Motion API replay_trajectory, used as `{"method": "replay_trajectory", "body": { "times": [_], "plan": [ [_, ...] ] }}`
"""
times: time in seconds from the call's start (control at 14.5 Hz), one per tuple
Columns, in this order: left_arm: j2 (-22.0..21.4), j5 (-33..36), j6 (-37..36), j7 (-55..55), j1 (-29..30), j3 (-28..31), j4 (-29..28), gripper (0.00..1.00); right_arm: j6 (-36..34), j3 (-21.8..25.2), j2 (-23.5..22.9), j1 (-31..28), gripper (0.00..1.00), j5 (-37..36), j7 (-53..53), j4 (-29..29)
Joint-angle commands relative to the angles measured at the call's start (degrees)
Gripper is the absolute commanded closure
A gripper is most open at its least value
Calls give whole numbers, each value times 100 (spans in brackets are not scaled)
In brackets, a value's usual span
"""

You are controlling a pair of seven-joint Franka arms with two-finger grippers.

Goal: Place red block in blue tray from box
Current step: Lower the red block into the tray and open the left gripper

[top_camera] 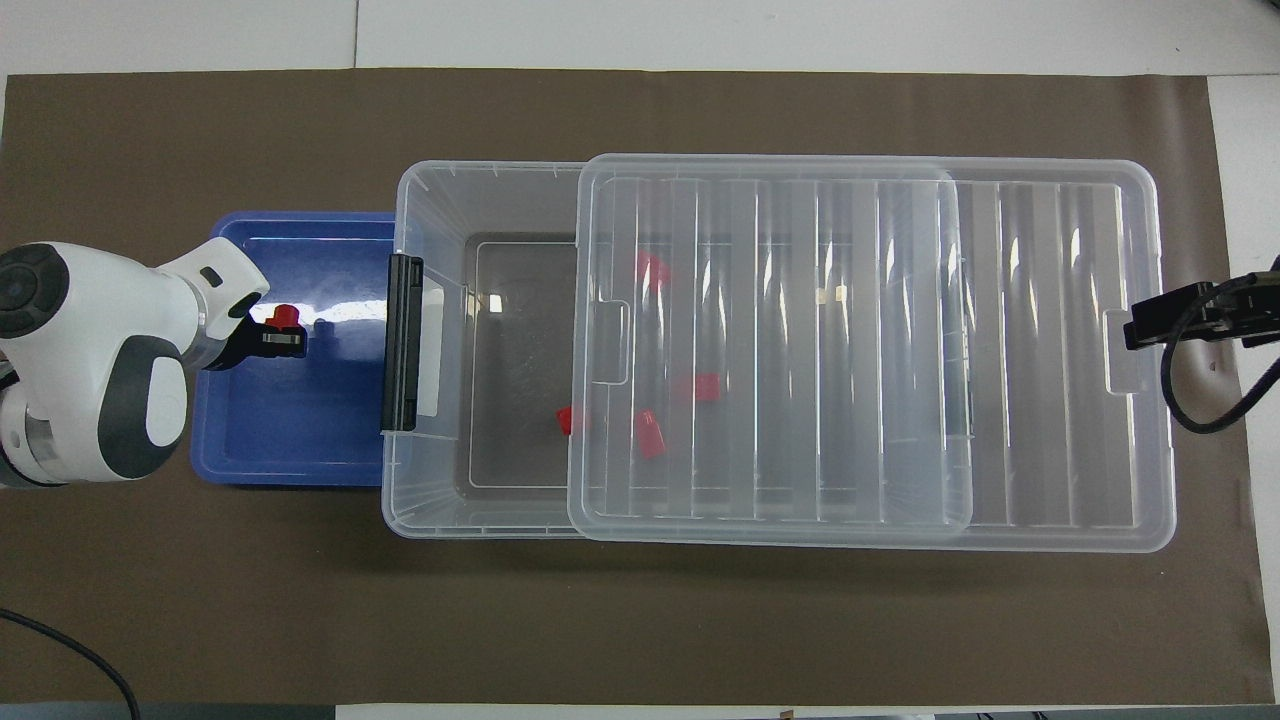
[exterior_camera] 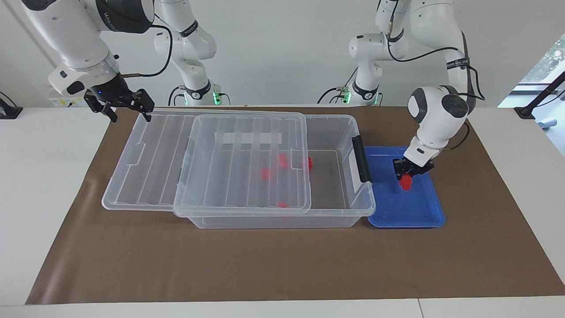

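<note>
Hanging low inside the blue tray [exterior_camera: 426, 216], the red block [exterior_camera: 405, 182] is gripped between the fingers of the left gripper [exterior_camera: 408, 174]. The right gripper [exterior_camera: 128, 110] is held spread apart over the lid [exterior_camera: 145, 168], slid partway off the box [exterior_camera: 335, 137]; four blocks [exterior_camera: 266, 173] are left inside.
</note>
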State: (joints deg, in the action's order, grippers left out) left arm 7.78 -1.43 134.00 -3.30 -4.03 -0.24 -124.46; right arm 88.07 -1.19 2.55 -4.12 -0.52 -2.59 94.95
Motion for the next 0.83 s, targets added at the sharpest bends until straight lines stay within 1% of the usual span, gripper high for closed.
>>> {"method": "replay_trajectory", "body": {
  "times": [0.0,0.14,0.34,0.41,0.48,0.55,0.62,0.76],
  "plan": [
    [232,-129,275,-127,17,-29,-35,100,43,-57,78,-45,0,69,74,58],
    [285,-296,434,-127,17,-29,-26,100,43,-57,78,-45,0,69,92,50],
    [312,-314,461,-127,-9,-29,-17,100,43,-57,78,-45,0,69,100,50],
    [312,-323,452,-127,-18,-37,-8,61,43,-57,78,-45,0,78,100,50],
    [321,-323,434,-127,-18,-55,0,26,43,-57,78,-45,0,69,100,50],
    [312,-323,400,-118,-62,-55,27,8,43,-57,78,-45,0,78,100,50],
    [268,-323,373,-110,-141,-46,27,0,43,-57,78,-45,0,78,100,50],
    [198,-323,294,-57,-159,-46,114,0,43,-57,78,-45,0,78,100,50]
  ]
}}
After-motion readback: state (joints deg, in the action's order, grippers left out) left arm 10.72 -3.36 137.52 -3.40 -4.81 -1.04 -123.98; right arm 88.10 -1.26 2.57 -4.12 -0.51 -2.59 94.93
